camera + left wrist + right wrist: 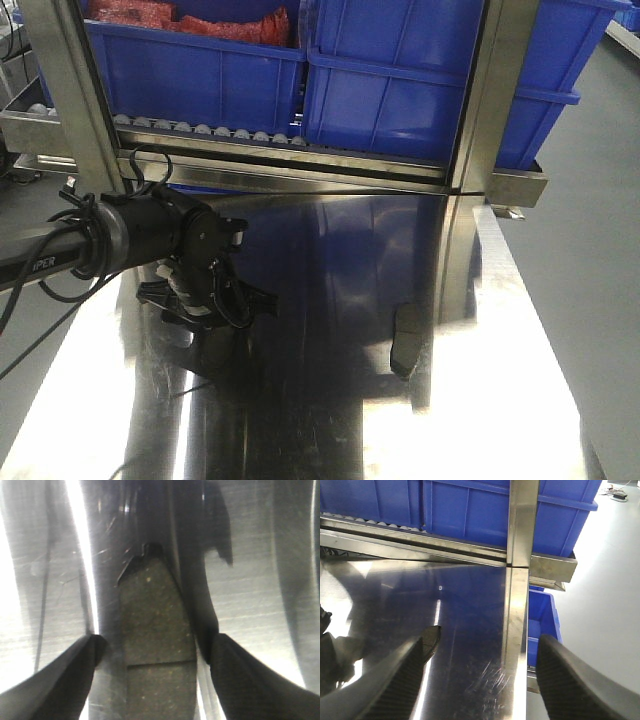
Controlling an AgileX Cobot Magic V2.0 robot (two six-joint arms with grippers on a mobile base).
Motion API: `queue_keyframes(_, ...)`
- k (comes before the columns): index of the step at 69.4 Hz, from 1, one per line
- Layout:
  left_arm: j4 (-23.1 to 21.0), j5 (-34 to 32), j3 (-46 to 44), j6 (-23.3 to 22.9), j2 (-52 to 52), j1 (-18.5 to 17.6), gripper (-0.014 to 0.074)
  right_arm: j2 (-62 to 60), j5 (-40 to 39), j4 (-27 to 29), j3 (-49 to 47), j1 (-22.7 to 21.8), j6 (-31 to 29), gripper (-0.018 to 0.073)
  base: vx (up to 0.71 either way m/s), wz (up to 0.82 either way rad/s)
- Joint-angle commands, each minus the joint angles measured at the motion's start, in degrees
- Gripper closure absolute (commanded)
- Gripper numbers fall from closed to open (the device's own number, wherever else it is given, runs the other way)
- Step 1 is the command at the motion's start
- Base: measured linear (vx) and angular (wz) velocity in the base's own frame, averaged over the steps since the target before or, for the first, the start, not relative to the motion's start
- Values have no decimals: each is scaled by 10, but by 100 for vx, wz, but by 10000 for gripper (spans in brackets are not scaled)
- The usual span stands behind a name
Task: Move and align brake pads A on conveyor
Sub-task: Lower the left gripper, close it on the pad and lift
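One brake pad A (157, 625) lies flat on the shiny steel table (260, 595), dark grey with a thin groove across it. My left gripper (156, 642) is open and straddles this pad, with a gap showing on each side. In the front view the left gripper (210, 305) points down at the table's left, hiding that pad. A second brake pad (405, 340) lies further right on the table. My right gripper (485, 647) is open above the table. A dark pad end (434, 634) peeks out just past its left finger (400, 685). The conveyor is the steel table itself.
Blue bins (400, 80) stand on a roller rack behind the table. Steel uprights (480, 130) rise at the table's back edge. Off the table's right edge a blue bin (542, 615) sits lower down, with grey floor (600, 605) beyond.
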Motion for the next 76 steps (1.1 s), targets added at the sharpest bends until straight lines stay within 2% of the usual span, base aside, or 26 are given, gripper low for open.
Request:
queue_keyframes(1, -11, -6, -17, -6, -32, -1, 123, 8, -41, -6, -16, -2, -2, 91, 0, 0)
queue_keyframes(9, -12, -5, -17, -6, -32, -1, 157, 8, -41, -6, -16, -2, -2, 91, 0, 0)
queue_keyframes(19, -12, -6, -17, -4, -32, -1, 250, 8, -41, -6, -16, -2, -2, 91, 0, 0)
queue_keyframes(38, -11, 8, -17, 29, -36, -1, 606, 8, -41, -6, -16, -2, -2, 91, 0, 0)
queue_keyframes(60, 50, 5, -9, 45, -137, -3, 603, 8, -41, -6, -16, -2, -2, 91, 0, 0)
queue_keyframes(67, 74, -30, 28, 42, -207, -3, 603, 8, -41, -6, -16, -2, -2, 91, 0, 0)
queue_keyframes(76, 75, -86, 106, 38, -312, -3, 603, 8, -41, -6, -16, -2, -2, 91, 0, 0)
